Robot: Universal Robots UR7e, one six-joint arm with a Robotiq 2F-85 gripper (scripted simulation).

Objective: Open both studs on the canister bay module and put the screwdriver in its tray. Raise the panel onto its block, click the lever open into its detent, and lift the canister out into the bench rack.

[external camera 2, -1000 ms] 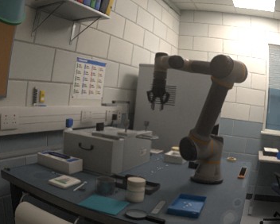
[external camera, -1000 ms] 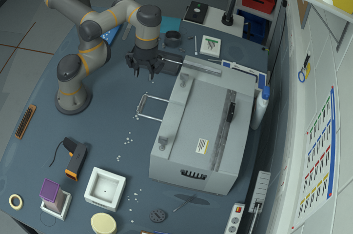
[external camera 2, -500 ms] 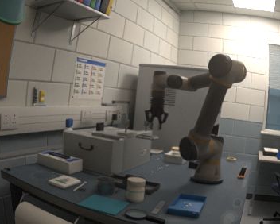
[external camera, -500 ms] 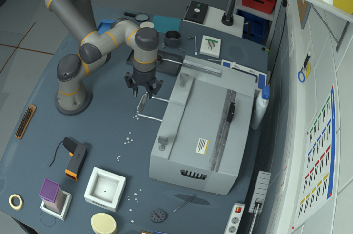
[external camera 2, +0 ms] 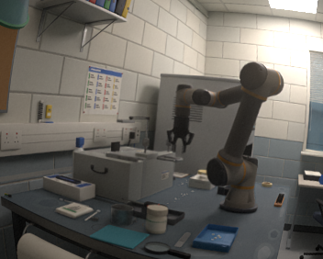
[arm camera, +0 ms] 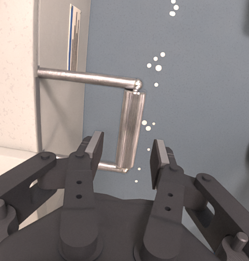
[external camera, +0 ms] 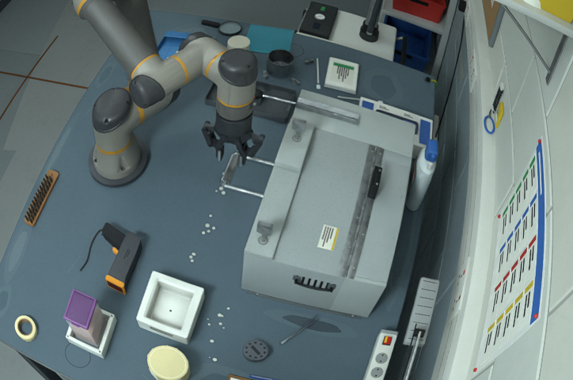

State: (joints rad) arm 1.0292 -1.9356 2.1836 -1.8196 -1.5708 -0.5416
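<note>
The screwdriver (external camera: 276,99) is partly hidden by my arm; its steel shaft lies across the dark tray (external camera: 256,102) behind the module. The grey canister bay module (external camera: 327,206) sits mid-bench with its panel (external camera: 327,197) lying flat, and two studs (external camera: 297,130) (external camera: 263,231) stand on its left edge. A steel U-shaped handle (external camera: 233,172) (arm camera: 130,128) sticks out from the module's left side. My gripper (external camera: 232,151) (arm camera: 126,157) hovers just above the handle's knurled bar, open and empty. The canister is out of sight.
Behind the module lie a booklet (external camera: 341,74), a dark cup (external camera: 280,62) and a blue tray (external camera: 171,45). A white square rack (external camera: 170,306), a scanner (external camera: 122,262) and a purple-topped block (external camera: 85,320) stand on the near bench. White pellets (external camera: 208,227) are scattered left of the module.
</note>
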